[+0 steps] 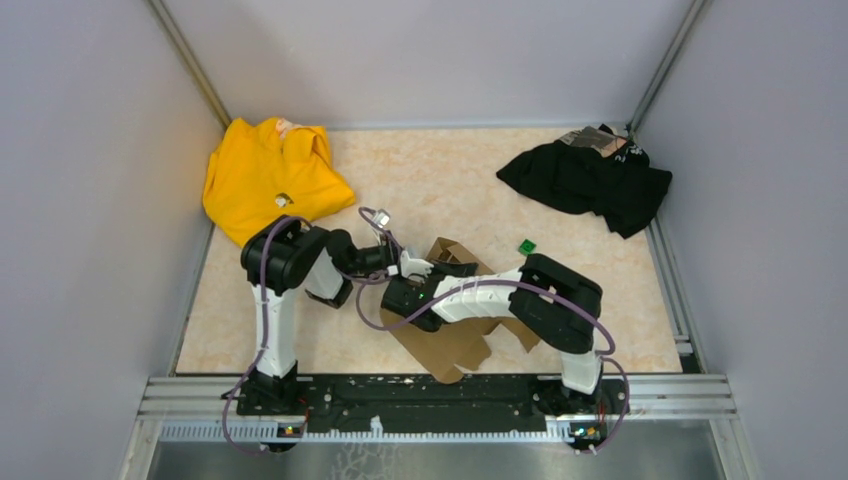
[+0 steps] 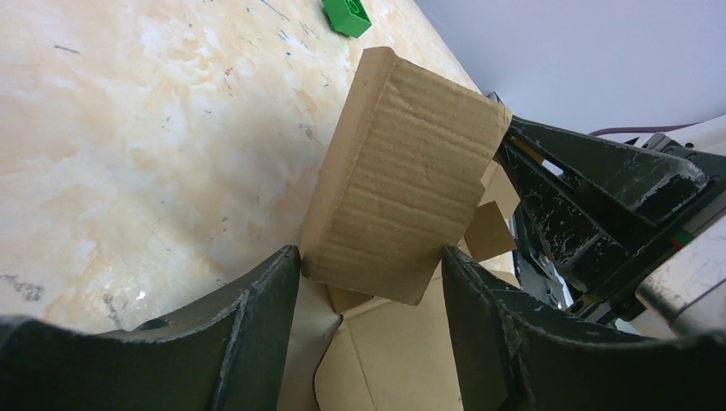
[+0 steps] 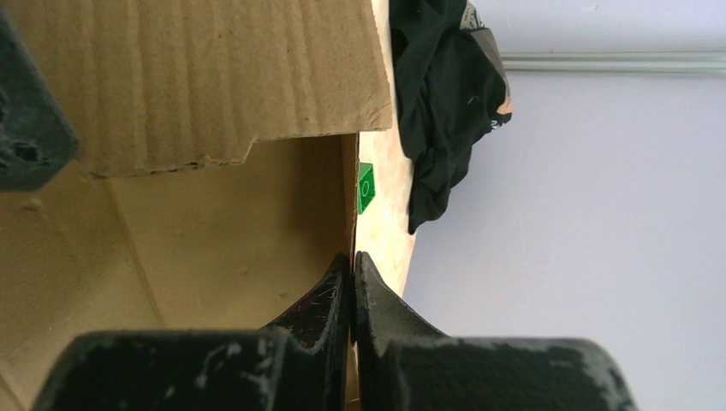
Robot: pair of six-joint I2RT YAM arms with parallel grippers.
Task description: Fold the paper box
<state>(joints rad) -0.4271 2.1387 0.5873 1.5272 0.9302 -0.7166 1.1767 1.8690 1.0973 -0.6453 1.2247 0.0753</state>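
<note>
The left arm (image 1: 270,290) reaches rightward and the right arm (image 1: 545,300) leftward, their wrists meeting low over the worktop. The left gripper (image 2: 370,257) holds its fingers wide apart; the right gripper (image 3: 353,261) fingers press together, apparently fully.

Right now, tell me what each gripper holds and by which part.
Right gripper pinches the box by the edge of an upright wall. Left gripper straddles a raised flap; whether it grips cannot be told.

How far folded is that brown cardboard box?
Partly folded: one flap of the paper box stands raised within the left tool, other walls stand upright too, while the front part lies spread out on the table.
</note>
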